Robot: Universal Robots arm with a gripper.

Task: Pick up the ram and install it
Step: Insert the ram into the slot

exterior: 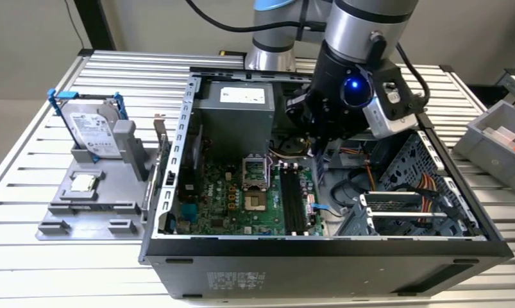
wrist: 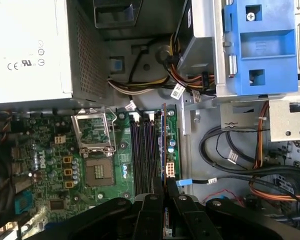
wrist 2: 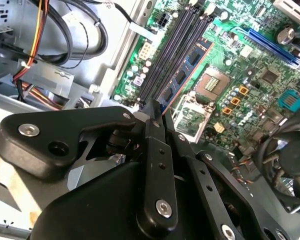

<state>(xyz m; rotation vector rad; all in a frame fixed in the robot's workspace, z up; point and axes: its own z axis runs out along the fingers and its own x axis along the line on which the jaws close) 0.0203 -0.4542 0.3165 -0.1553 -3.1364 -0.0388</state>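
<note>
The ram [wrist 2: 186, 70] is a thin bluish-green stick with dark chips, and my gripper [wrist 2: 157, 107] is shut on the middle of it. In the first wrist view the ram [wrist: 163, 145] shows edge-on, running lengthwise beside the long black memory slots [wrist: 142, 155], with my gripper [wrist: 165, 194] at its middle. It hangs parallel to the slots [wrist 2: 167, 55] and seems raised above them; I cannot tell whether it touches one. In the exterior view my gripper [exterior: 320, 146] reaches down inside the open computer case [exterior: 326, 253], over the slots [exterior: 293, 199].
A grey power supply [exterior: 240, 106] and a blue drive bracket [wrist: 260, 45] flank the board. Cable bundles [wrist: 230, 155] lie beside the slots, and the processor socket [wrist: 97, 172] is on their other side. A hard drive in a blue frame [exterior: 95, 131] and a small silver chip [exterior: 82, 184] rest on a grey fixture outside the case.
</note>
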